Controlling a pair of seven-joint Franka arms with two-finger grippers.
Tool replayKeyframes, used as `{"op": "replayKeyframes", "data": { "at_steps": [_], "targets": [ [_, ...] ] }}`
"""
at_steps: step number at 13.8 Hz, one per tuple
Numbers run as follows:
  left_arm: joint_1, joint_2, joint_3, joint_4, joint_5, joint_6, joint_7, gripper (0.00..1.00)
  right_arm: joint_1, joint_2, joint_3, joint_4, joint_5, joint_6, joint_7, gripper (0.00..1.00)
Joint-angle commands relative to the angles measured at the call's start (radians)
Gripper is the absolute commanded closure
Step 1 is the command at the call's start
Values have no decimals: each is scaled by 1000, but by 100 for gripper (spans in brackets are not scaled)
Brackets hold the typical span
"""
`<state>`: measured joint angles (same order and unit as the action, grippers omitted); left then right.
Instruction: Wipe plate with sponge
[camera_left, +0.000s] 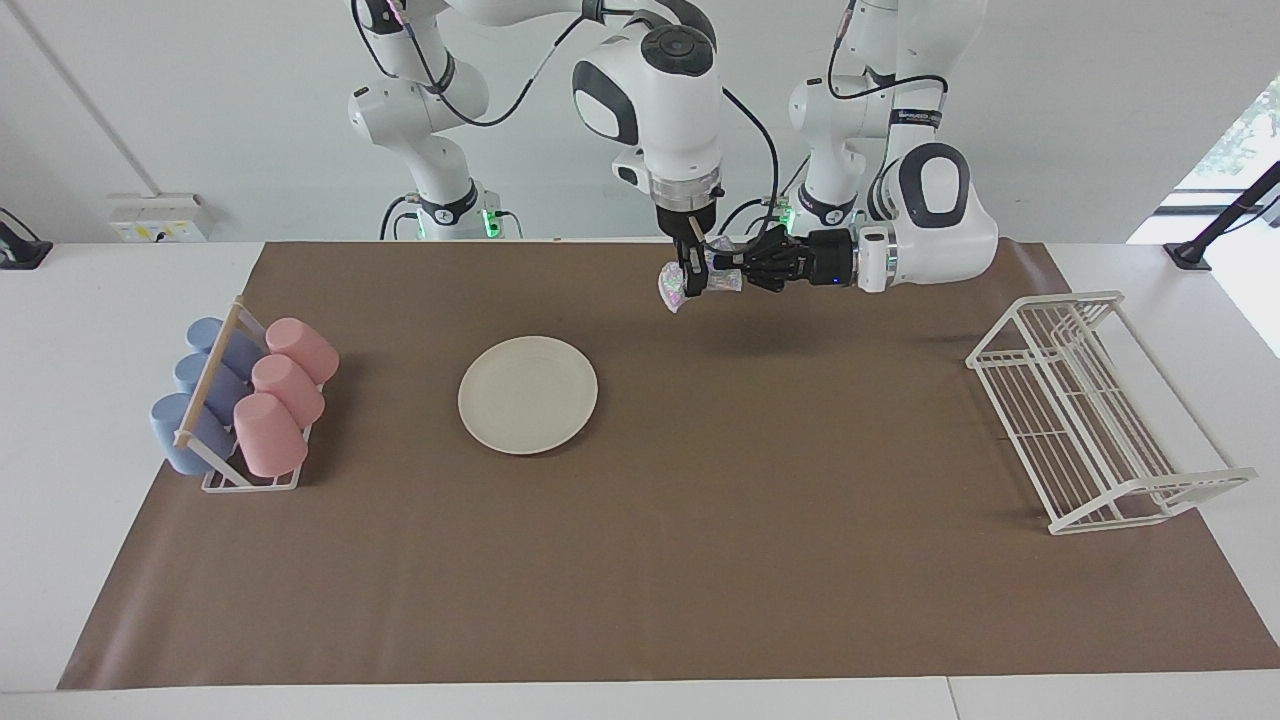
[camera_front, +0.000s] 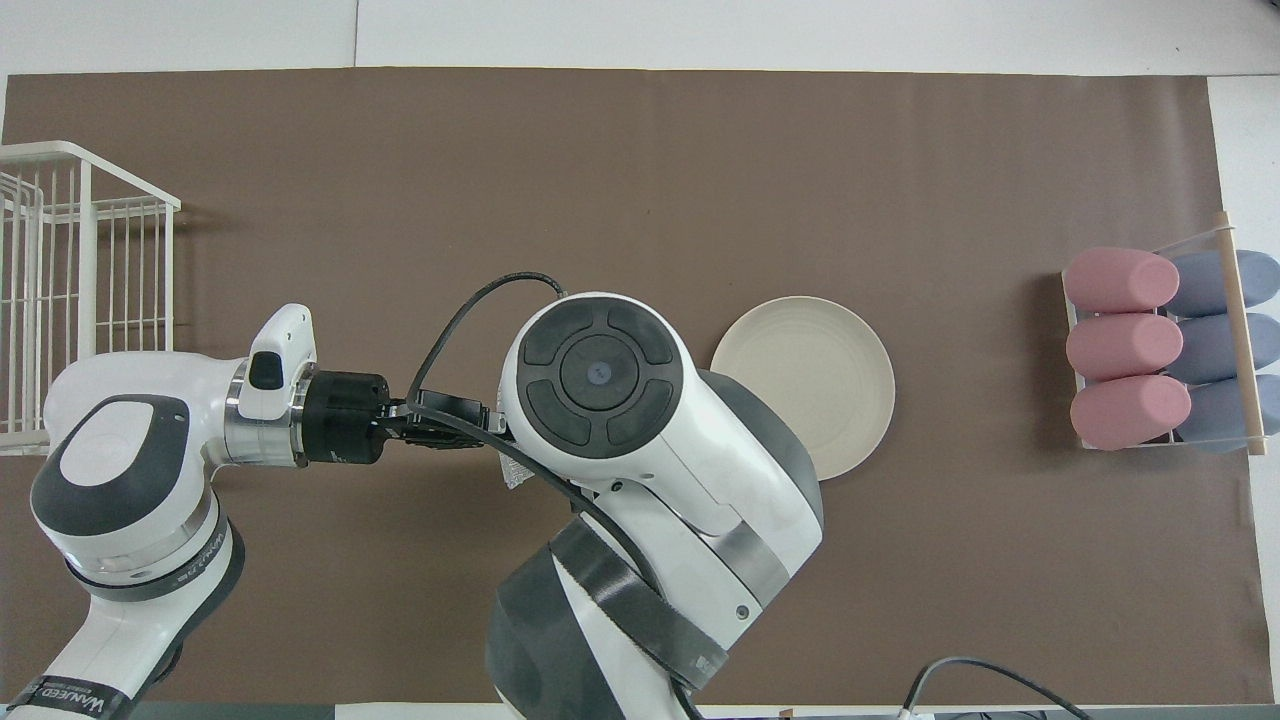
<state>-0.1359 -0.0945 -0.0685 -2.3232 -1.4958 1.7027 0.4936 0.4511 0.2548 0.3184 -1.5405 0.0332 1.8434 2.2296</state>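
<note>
The cream-white plate (camera_left: 528, 394) (camera_front: 812, 384) lies bare on the brown mat, toward the right arm's end. The silvery sponge (camera_left: 668, 288) hangs in the air over the mat near the robots, apart from the plate. My left gripper (camera_left: 735, 268) reaches in level and is shut on one end of it. My right gripper (camera_left: 689, 278) points straight down, its fingers drawn in on the sponge's other part. In the overhead view the right arm hides its own gripper; only a scrap of sponge (camera_front: 515, 476) shows beside the left gripper (camera_front: 472, 424).
A small rack of pink and blue cups (camera_left: 245, 410) (camera_front: 1165, 350) stands at the right arm's end of the mat. A white wire dish rack (camera_left: 1090, 410) (camera_front: 80, 290) stands at the left arm's end.
</note>
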Motion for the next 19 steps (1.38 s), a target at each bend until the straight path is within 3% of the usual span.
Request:
{"op": "replayKeyframes", "data": {
  "at_steps": [1, 2, 3, 4, 5, 6, 7, 10, 16, 19],
  "targets": [
    [-11, -36, 12, -31, -18, 5, 16, 100, -17, -28, 7, -35, 16, 20, 21, 86],
    [-11, -36, 13, -27, -14, 8, 8, 57, -19, -28, 7, -35, 16, 20, 19, 86],
    [-13, -48, 12, -31, -14, 14, -10, 37, -19, -29, 7, -36, 14, 16, 16, 86],
    [-14, -53, 12, -31, -14, 15, -41, 45, -17, -29, 7, -36, 14, 11, 16, 86],
    [-14, -53, 12, -31, -14, 14, -52, 45, -19, -29, 7, -35, 14, 7, 13, 86],
    [-14, -53, 12, -31, -14, 15, -52, 31, -19, -29, 7, -36, 14, 5, 13, 86],
    [-14, -53, 13, -31, -14, 15, -52, 2, -20, -29, 5, -36, 13, 7, 8, 86],
    [-11, -53, 13, -31, -12, 14, -53, 0, -34, -31, 1, -38, -1, -16, -62, 86],
    [21, -53, 15, -30, 3, 11, -55, 0, -155, -37, -1, -44, -27, -119, -564, 87],
    [93, -51, 15, -13, 148, 18, -64, 0, -260, -40, -2, -72, -30, -131, -889, 86]
  ]
}}
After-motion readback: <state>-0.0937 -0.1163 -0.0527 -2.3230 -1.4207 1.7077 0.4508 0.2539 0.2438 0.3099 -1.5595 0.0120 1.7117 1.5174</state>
